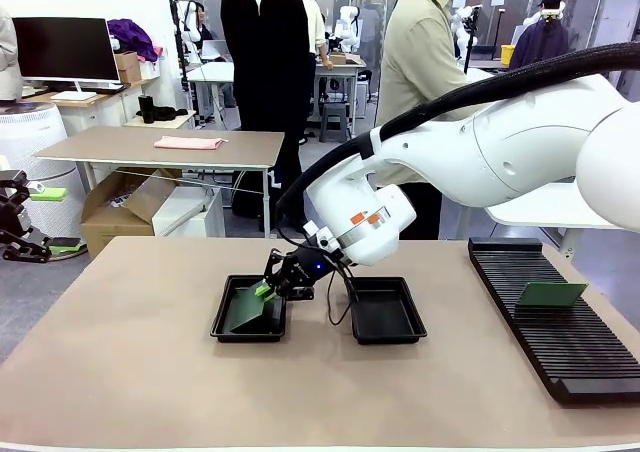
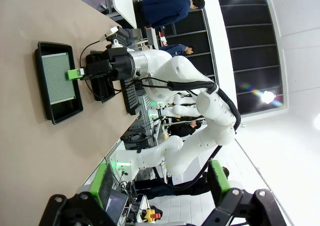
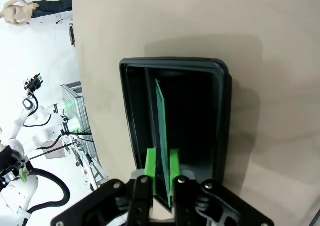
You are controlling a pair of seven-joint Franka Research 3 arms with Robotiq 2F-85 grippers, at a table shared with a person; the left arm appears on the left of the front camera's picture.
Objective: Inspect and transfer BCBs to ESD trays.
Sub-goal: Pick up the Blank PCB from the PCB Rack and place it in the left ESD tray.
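Green BCB point(image 1: 250, 309) leans tilted inside the leftward black ESD tray point(image 1: 224, 333). Its raised edge sits between the right gripper's point(image 1: 263, 291) pads; pinched or loose, I cannot tell. The left gripper point(image 2: 160, 183) gapes wide.

Robotics lab: white robot arm point(image 1: 520, 137) over worktop point(image 1: 130, 352), monitor point(image 1: 65, 49) on desk point(image 1: 90, 99), cardboard box point(image 1: 120, 212), people point(image 1: 268, 72) standing behind.

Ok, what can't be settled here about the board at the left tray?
- Right wrist view: the board is edge-on; whether the right gripper clamps it or stands just clear is too fine to tell.
- Front view: the board covers the left tray's floor, hiding whether its lower edge rests there.
- Left wrist view: board surface detail too small.
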